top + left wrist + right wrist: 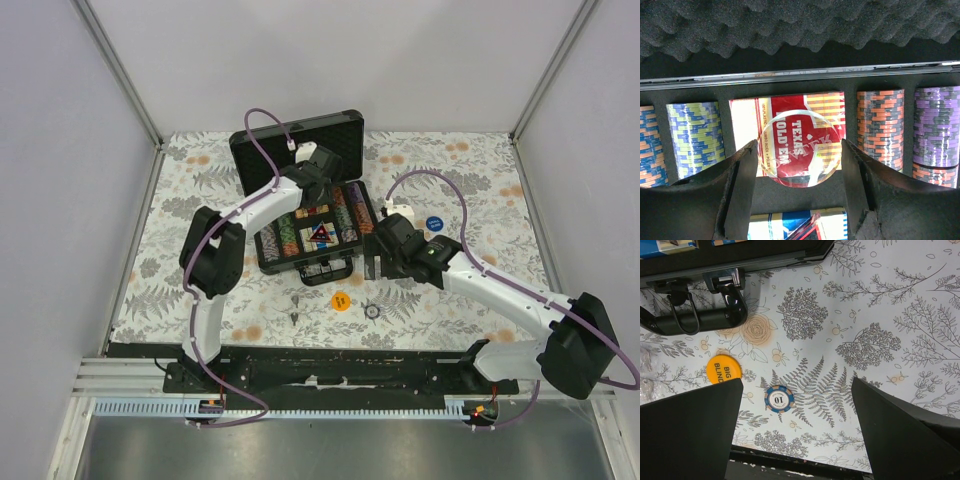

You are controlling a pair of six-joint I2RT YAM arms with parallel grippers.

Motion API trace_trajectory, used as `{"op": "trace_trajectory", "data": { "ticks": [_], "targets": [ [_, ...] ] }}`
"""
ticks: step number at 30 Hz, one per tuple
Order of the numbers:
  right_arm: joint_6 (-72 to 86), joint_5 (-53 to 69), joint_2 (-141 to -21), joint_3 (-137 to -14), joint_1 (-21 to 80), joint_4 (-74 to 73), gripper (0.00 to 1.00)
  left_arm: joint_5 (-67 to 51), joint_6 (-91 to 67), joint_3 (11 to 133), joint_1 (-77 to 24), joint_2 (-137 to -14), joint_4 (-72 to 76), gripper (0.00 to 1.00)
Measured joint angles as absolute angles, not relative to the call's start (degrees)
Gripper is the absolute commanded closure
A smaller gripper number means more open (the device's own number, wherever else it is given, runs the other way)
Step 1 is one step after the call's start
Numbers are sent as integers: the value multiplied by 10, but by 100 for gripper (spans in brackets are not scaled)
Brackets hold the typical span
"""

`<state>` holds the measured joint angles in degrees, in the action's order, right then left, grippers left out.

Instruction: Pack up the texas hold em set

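The case (340, 135) stands open, with chip rows (880, 125) and both decks seated. A clear round button (801, 131) is pinched by the left gripper (799, 152), just above the red deck (785, 102). Beneath the wide-spread right gripper (797, 390) a loose chip (779, 398) is seen, with an orange button (724, 369) beside one finger. Both are judged still unpacked.

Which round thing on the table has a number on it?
The striped chip: it reads 10. The orange button says Big Blind; the blue button is too small to read.
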<state>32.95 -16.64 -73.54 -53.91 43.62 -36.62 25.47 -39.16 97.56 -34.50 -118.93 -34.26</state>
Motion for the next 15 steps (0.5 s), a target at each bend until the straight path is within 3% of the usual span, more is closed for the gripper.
{"op": "trace_trajectory", "data": {
  "ticks": [15],
  "targets": [
    [330,-167,-730,-533,436,-370,2,273,-392,982,-335,-1200,-343,48]
  ]
}}
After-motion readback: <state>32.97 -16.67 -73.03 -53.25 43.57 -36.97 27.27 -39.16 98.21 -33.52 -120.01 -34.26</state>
